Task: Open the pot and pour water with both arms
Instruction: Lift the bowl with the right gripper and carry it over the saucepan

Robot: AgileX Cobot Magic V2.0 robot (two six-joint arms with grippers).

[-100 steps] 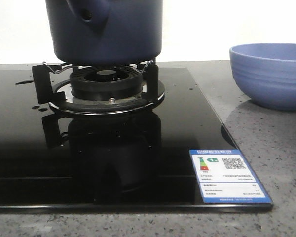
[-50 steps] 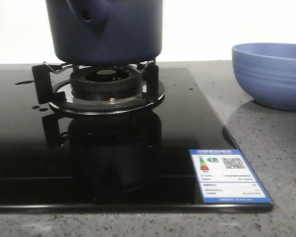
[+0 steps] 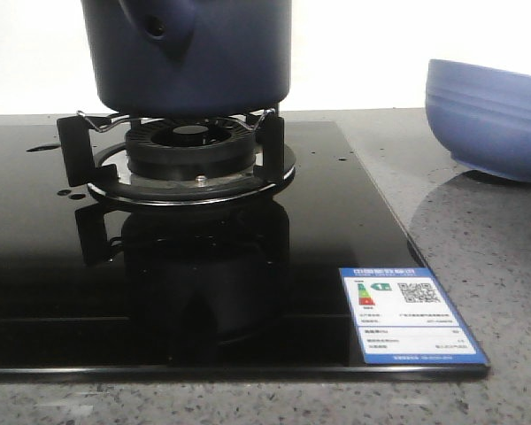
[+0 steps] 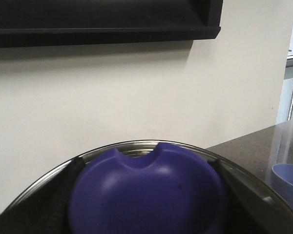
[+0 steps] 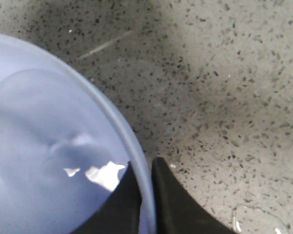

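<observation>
The dark navy pot (image 3: 195,53) stands on the burner (image 3: 190,146), its stubby handle (image 3: 159,27) facing me; its top is out of view. My left gripper (image 4: 146,195) is shut on the blue knob (image 4: 151,180) of the steel-rimmed pot lid (image 4: 136,145), held up in front of the wall. My right gripper (image 5: 145,168) is shut on the rim of the pale blue ribbed bowl (image 5: 49,146). The bowl (image 3: 491,115) is tilted and raised off the counter at the right edge of the front view. Light glints inside the bowl.
A black glass hob (image 3: 248,292) with an energy label (image 3: 410,314) fills the front of the counter. Speckled grey counter (image 3: 478,239) lies to its right. A dark shelf (image 4: 102,19) hangs on the wall above the lid. The bowl also shows in the left wrist view (image 4: 289,178).
The bowl has moved to the right, tilted and lifted off the counter. The pot has not moved.
</observation>
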